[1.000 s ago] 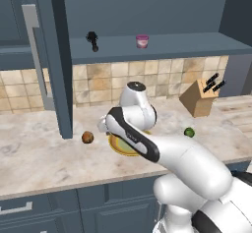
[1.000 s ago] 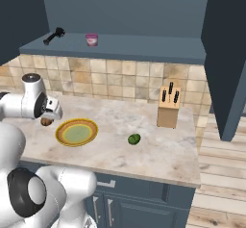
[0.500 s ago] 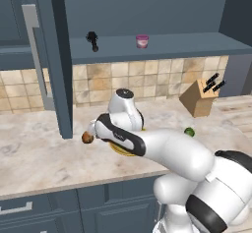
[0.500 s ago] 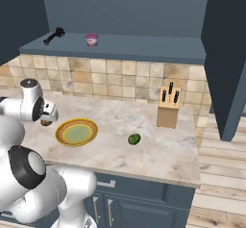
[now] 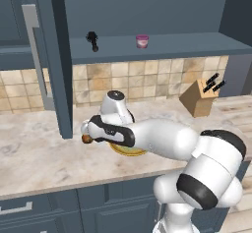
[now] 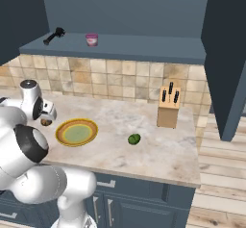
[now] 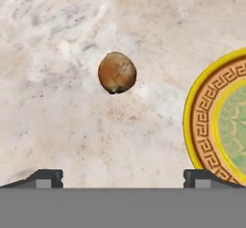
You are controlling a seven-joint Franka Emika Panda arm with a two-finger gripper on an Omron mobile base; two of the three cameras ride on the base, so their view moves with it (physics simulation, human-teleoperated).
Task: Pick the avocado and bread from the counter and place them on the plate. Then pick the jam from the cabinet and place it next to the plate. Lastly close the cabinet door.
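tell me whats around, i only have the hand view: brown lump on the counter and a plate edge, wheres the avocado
Observer: The avocado lies on the counter on the far side of the plate from the bread, towards the knife block.
Operator: plate got anything on it
Observer: No, its whole green centre shows bare in the right base view.
Operator: and the jam
Observer: The jam stands on the open cabinet's shelf, near a slim black object.
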